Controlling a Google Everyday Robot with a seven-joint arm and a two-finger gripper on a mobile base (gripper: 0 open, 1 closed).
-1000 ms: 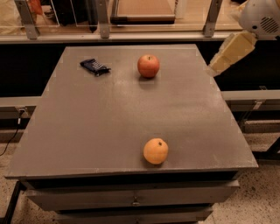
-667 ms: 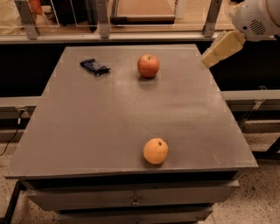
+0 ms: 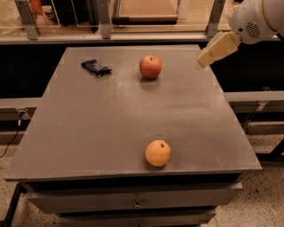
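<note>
My gripper point(image 3: 202, 61) hangs over the table's far right edge, at the end of the white arm point(image 3: 250, 24) that comes in from the top right. It holds nothing that I can see. A red apple point(image 3: 150, 66) stands on the grey table point(image 3: 111, 128) to the gripper's left, a short way off. Near the front edge lies an orange point(image 3: 158, 153). A dark blue snack packet point(image 3: 96, 68) lies flat at the far left.
Behind the table runs a metal rail with posts point(image 3: 104, 26) and a shelf holding a wooden board point(image 3: 144, 9). Drawers point(image 3: 133, 201) sit below the tabletop. Speckled floor point(image 3: 262, 199) shows at the right.
The gripper and arm have swung to the left, from beside the table's right edge to over its far right corner. The fruit and packet have not moved.
</note>
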